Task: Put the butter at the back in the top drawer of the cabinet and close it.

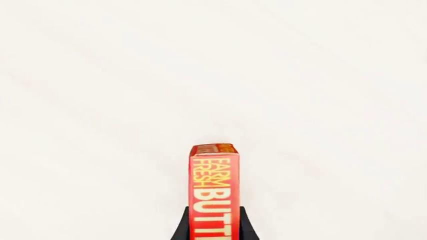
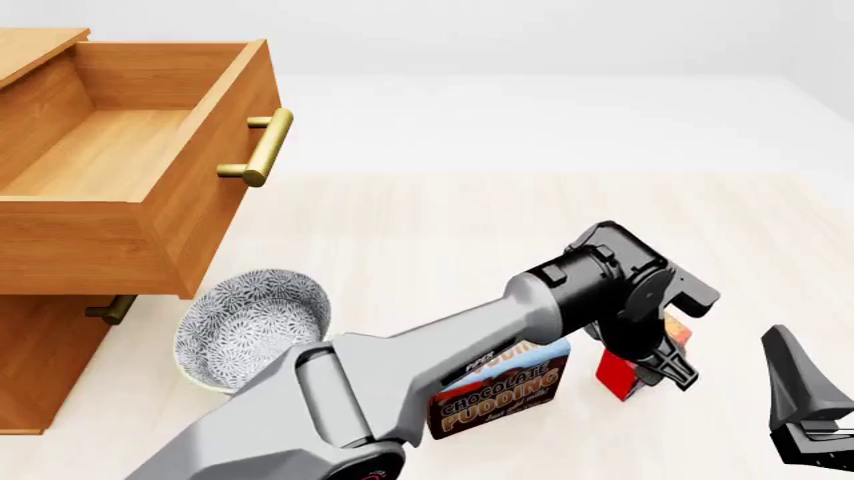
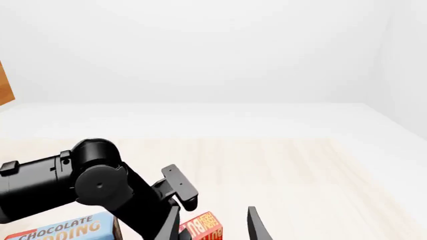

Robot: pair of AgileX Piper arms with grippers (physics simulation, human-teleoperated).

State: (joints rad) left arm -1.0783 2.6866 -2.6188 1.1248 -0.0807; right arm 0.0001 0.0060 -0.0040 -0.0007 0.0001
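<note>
Butter [image 2: 617, 372], lying flat just right of the pudding box [image 2: 501, 393], sat clamped between the left gripper's [image 2: 663, 368] closed fingers, well right of the open top drawer [image 2: 127, 160]; right gripper [image 2: 801, 400] waited open nearby.

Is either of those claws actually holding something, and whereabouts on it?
Yes. The left claw pinches the butter by its two broad faces around its middle. The right claw holds nothing.

Butter [image 2: 617, 370] right of pudding box [image 2: 497, 395].
</note>
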